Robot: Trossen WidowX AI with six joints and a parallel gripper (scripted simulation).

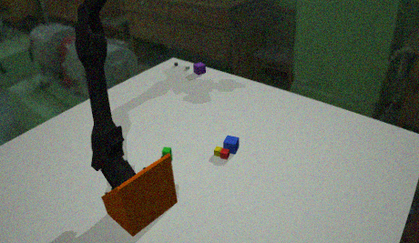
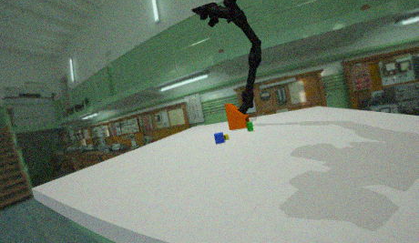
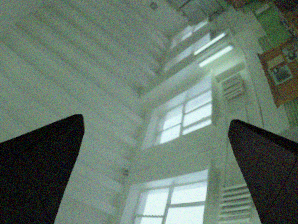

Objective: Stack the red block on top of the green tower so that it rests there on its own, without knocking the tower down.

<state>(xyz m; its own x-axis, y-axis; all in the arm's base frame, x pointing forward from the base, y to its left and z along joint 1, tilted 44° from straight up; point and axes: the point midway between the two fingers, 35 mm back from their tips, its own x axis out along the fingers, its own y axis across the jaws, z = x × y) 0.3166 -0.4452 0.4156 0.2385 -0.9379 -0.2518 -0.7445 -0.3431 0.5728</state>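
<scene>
Orange panel (image 1: pixel 141 199) nearest; red block (image 1: pixel 224 153) (on table) far below raised, wide-open, empty claw (image 2: pixel 203 12).

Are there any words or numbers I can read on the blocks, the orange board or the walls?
None can be read.
Red block, blue block, yellow block, purple block and green tower: plain faces, no writing.
Orange board: plain, no writing.
Wall posters: there may be print on them, but it is too blurred to read.
</scene>
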